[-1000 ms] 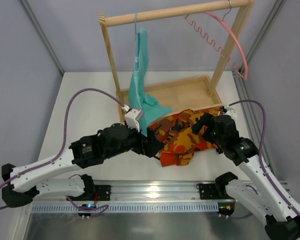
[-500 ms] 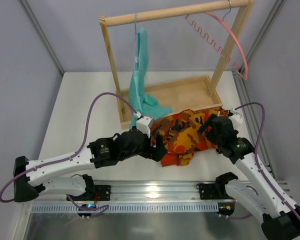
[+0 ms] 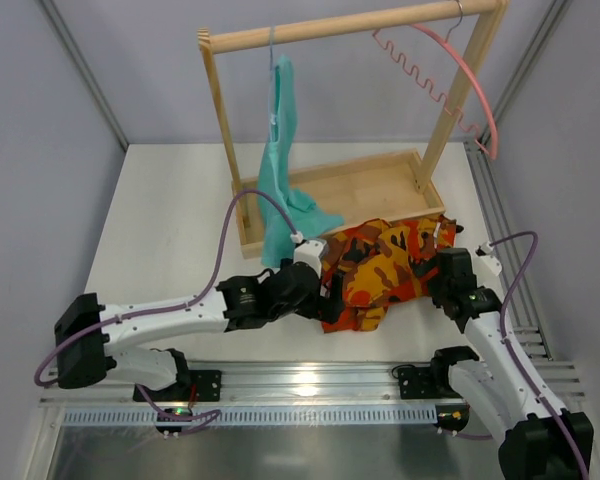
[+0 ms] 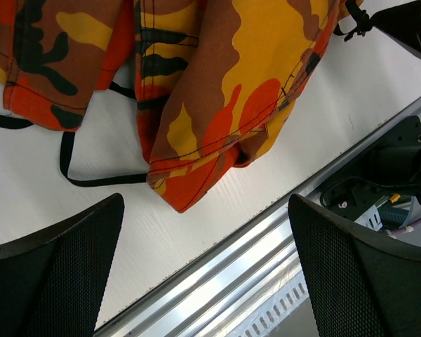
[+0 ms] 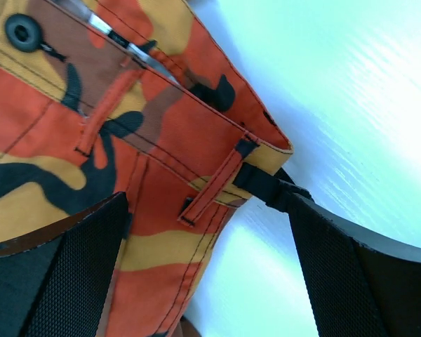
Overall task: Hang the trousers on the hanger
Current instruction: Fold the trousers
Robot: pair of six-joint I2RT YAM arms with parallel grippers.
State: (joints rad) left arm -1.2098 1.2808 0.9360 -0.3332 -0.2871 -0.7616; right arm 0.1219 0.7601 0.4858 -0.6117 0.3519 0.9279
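Fingers (image 4: 63,274) of the left gripper (image 4: 205,210) stand wide apart, black mesh pads facing each other, with nothing between them; the hem end of the trousers (image 3: 380,265) and a thin black cord (image 4: 77,172) lie just beyond the tips. Over on the right gripper (image 5: 207,203) the 2 fingers (image 5: 337,281) are spread wide as well, framing the waistband, where 2 belt loops (image 5: 212,181), a dark button (image 5: 21,31) and a black buckle (image 5: 266,186) show. Neither holds any cloth.

From where I stand, the camouflage trousers lie crumpled on the white table (image 3: 170,220), between the 2 arms and up against the front of the wooden tray (image 3: 380,185). Above it, on the wooden rack (image 3: 350,25), the pink hanger (image 3: 470,85) hangs bare at the right end, and a teal garment (image 3: 280,150) hangs at the left. An aluminium rail (image 3: 310,385) runs along the near edge; plain grey walls close the room in.
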